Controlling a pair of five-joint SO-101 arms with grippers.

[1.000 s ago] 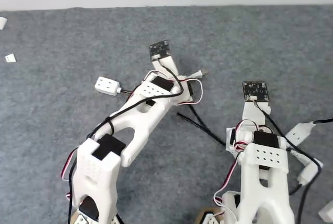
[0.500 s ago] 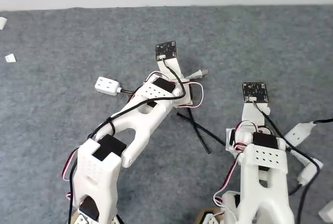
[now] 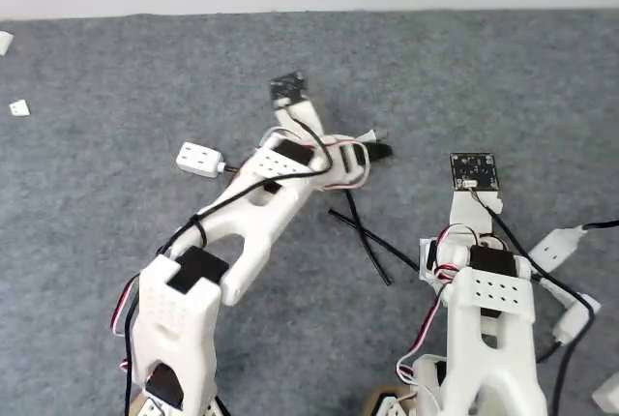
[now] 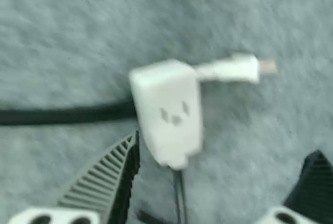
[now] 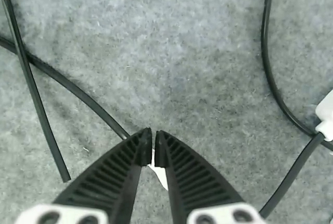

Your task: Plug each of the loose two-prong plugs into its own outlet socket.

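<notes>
Left wrist view: left gripper (image 4: pixel 223 148) spread over white outlet socket (image 4: pixel 169 112); right wrist view: right gripper (image 5: pixel 153 133) pressed together above carpet (image 5: pixel 182 52).

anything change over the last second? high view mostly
The left arm rolled its wrist and swung slightly leftward in the high view. Its hand is open over a white socket block and grips nothing. The black cables beneath it went from side by side to a crossed X. The right arm, white plug and left-side outlet stayed put.
</notes>
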